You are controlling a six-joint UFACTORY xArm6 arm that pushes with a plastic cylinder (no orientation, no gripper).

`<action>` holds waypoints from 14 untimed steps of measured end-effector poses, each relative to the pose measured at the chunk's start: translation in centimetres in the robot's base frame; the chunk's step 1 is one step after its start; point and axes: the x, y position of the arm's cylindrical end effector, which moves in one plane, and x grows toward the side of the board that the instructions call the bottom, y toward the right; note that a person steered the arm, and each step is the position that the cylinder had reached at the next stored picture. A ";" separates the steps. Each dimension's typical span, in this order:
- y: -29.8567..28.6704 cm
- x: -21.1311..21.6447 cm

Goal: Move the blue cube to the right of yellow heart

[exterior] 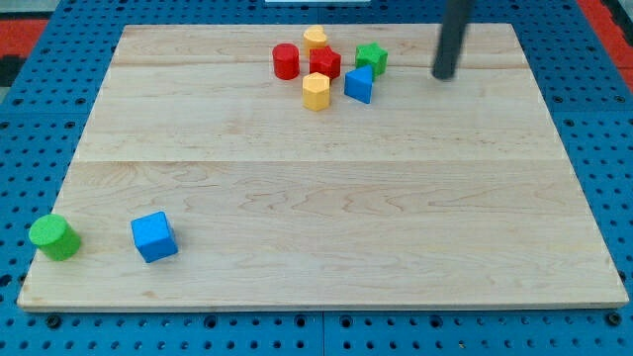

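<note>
views: one, nothing shared | position: raised, at the near long edge of the wooden board [326, 198] | facing: downward, obliquely, toward the far edge | range: moderate, board seen nearly whole

My dark rod drops in from the view's top edge near the right, leaning slightly so its upper part sits further right than my tip [444, 74], which rests down at the surface, the arm above out of shot.

blue cube [154, 236]: green cylinder [54, 237] beside, view's left | yellow heart [316, 38]: red star [324, 62], red cylinder [286, 61] crowd it
</note>
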 end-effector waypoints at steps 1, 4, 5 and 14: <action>-1.7 13.1; -28.2 25.1; -35.0 22.2; -25.6 5.2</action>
